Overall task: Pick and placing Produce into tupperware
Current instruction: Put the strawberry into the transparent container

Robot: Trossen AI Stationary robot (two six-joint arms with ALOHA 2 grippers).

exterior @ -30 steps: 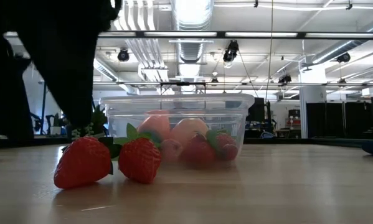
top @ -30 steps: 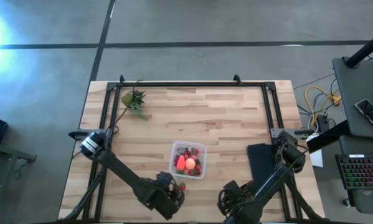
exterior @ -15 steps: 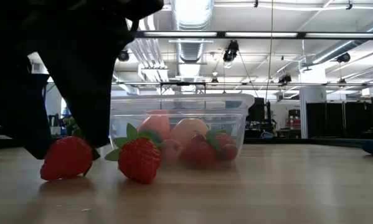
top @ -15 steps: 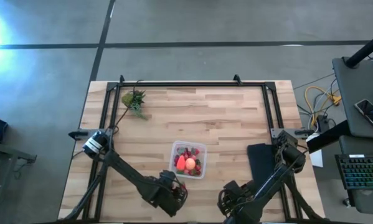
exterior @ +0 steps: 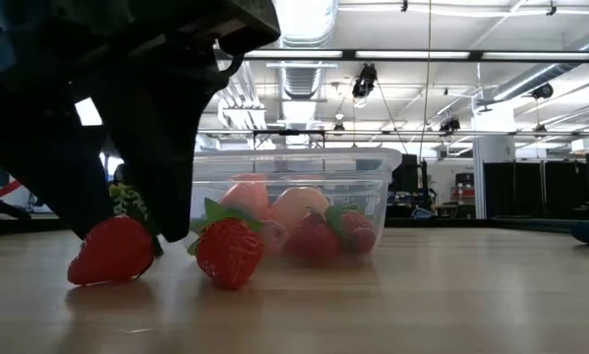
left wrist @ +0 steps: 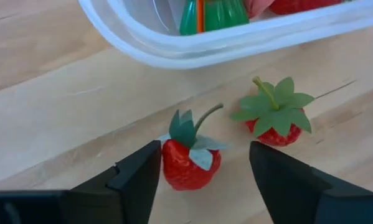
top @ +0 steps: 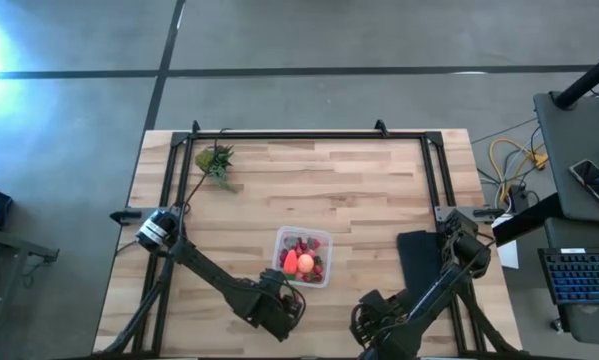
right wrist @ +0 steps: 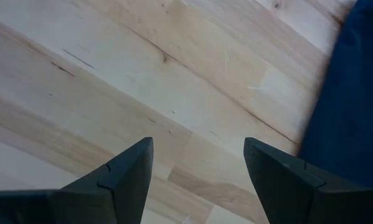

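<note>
The clear tupperware (top: pixel 302 257) sits on the wood table with several strawberries and the orange-pink fruit (top: pixel 305 264) inside. Two strawberries lie on the table just outside its near wall (left wrist: pixel 236 37). My left gripper (left wrist: pixel 203 150) is open, down at the table, its fingers on either side of one strawberry (left wrist: pixel 189 165), which lies on its side. The other strawberry (left wrist: pixel 274 119) lies beside it, outside the fingers. In the low view the dark fingers (exterior: pixel 161 187) stand over the left berry (exterior: pixel 112 252). My right gripper (right wrist: pixel 198 146) is open and waits at the table's near edge (top: pixel 364 325). My left gripper comes at the strawberry from above, pointing down. One finger (left wrist: pixel 142 174) stands right against the berry's side (left wrist: pixel 167 165); whether it touches I cannot tell. A gap shows between the berry and the other finger. The berry lies on the table.
A green leafy clump (top: pixel 215 159) lies at the far left of the table. A flat black pad (top: pixel 415 256) lies right of the tupperware, beside my right arm. A dark metal frame runs along the table's left, far and right sides.
My left gripper has moved down and toward the tupperware, coming over the left berry. That berry has slid a little along the table, away from the other berry. The other berry has turned slightly where it lies.
</note>
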